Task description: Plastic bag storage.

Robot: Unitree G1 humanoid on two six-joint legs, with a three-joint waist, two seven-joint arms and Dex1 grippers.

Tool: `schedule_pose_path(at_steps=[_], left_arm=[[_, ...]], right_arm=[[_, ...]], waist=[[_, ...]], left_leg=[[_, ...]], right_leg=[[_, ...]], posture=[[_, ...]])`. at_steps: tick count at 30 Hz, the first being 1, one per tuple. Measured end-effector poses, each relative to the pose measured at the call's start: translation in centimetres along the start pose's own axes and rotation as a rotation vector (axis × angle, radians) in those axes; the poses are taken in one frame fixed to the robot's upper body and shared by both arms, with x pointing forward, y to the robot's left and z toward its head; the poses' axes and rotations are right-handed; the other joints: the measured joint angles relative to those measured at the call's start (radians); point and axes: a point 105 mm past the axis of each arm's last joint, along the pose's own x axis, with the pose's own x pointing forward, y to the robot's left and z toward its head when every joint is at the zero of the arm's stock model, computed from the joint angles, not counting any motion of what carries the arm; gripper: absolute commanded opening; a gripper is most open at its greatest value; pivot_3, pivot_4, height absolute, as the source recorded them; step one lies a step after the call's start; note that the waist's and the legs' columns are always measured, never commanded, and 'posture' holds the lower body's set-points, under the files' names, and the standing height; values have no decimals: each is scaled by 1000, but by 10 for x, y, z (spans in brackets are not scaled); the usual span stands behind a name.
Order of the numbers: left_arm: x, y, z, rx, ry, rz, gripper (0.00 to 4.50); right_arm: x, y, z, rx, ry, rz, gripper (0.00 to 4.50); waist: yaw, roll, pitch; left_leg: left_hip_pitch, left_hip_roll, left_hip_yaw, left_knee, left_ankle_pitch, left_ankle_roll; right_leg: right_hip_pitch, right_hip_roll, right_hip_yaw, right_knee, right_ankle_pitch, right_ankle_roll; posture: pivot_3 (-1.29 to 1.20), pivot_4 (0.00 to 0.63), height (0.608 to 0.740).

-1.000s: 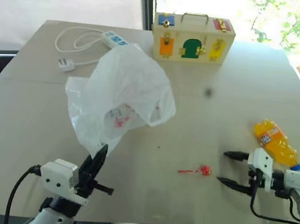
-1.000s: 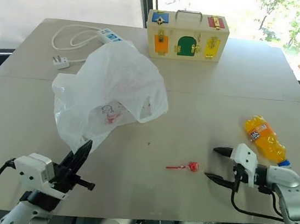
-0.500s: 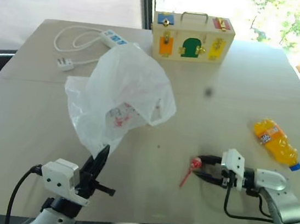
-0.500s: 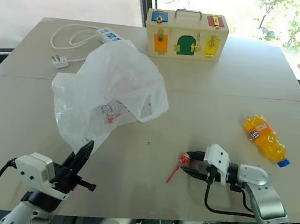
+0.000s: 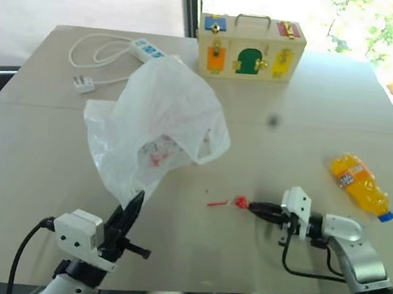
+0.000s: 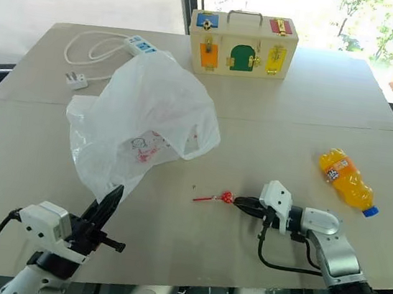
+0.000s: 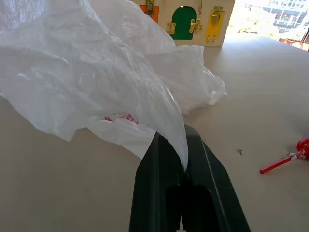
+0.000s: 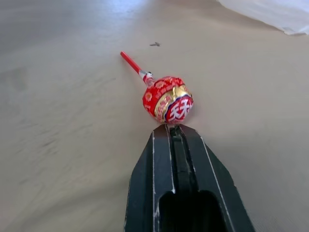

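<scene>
left gripper (image 7: 186,159) clamped on a pinch of the plastic bag (image 5: 159,124), film billowing up over the table (image 5: 42,163) between gripper and wooden toy box (image 5: 249,47). right gripper (image 8: 172,128) closed empty, tips butted against the lollipop (image 8: 166,99) head, just right of the bag. risk: candy skids off instead of being gripped, missed pick. thin pinch could also slip, collapsing the bag mouth.
</scene>
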Motion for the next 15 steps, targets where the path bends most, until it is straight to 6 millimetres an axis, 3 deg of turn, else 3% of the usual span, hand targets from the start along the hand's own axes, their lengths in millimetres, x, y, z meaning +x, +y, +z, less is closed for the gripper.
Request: schedule_pose_path(at_steps=[7, 15], left_arm=[[-1, 0, 0, 1, -13, 2, 0], [-2, -1, 0, 4, -17, -3, 0]], right_arm=[[4, -5, 4, -25, 16, 17, 4324], [22, -9, 9, -59, 0, 31, 4420]], waist=[[-1, 0, 0], [0, 0, 0]], left_leg=[[0, 0, 0, 1, 0, 0], [0, 0, 0, 1, 0, 0]], right_leg=[[0, 0, 0, 1, 0, 0], [0, 0, 0, 1, 0, 0]], posture=[[0, 150, 739], [0, 150, 739]])
